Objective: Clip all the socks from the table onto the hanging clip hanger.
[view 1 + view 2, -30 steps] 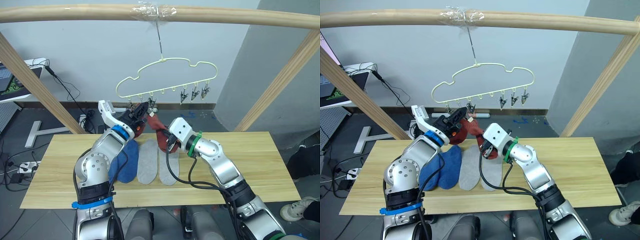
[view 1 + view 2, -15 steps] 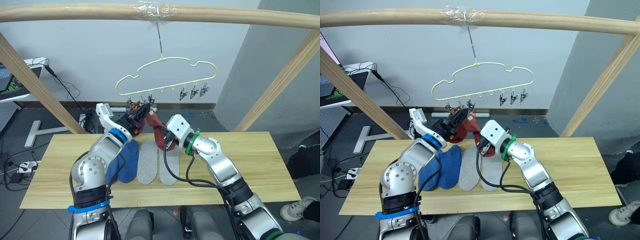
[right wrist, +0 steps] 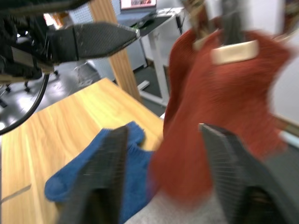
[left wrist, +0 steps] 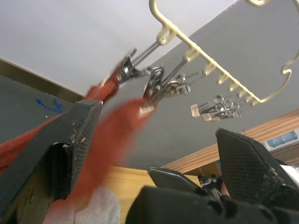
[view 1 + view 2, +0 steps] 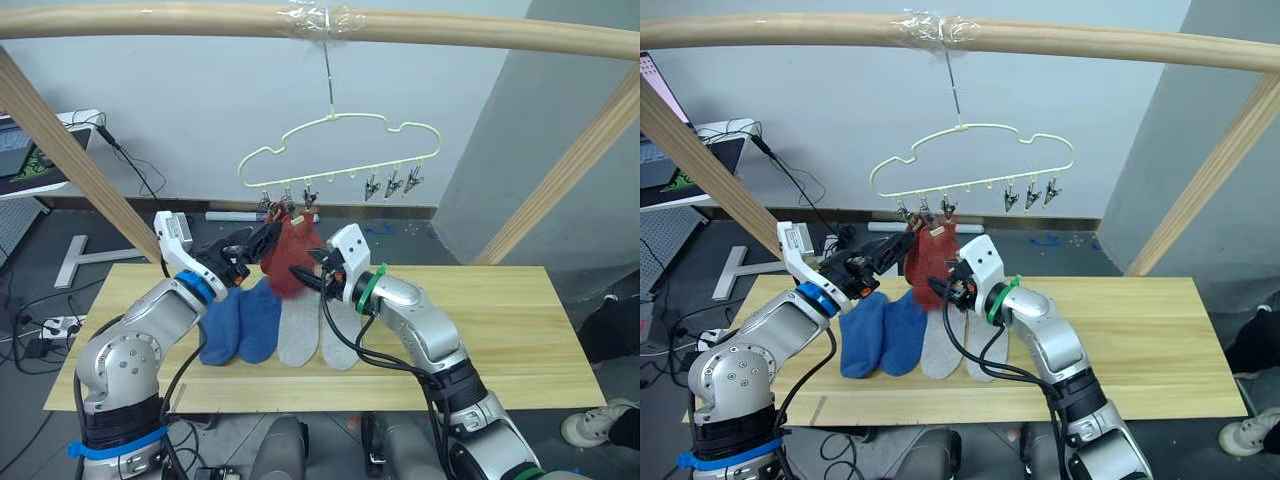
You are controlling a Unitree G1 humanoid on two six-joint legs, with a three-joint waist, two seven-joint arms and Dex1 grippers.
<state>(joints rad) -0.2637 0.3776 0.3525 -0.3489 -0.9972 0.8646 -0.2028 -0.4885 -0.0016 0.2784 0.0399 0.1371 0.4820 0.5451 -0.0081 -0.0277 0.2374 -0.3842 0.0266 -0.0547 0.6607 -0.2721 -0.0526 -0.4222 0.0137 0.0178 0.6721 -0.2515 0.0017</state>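
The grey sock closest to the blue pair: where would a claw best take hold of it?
Probably at its far, cuff end, coming down from above. The grey sock lies flat on the table, edge to edge with a blue sock and the other grey one, so only its ends offer free fabric to pinch.

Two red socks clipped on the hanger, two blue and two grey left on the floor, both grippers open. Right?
Not quite: the blue socks and grey socks lie on the table, not the floor, per the right eye view. The red socks do hang from the clip hanger, both grippers open.

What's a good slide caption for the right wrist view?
Rust-red socks hang clipped between open jaws, blue socks on the table below.
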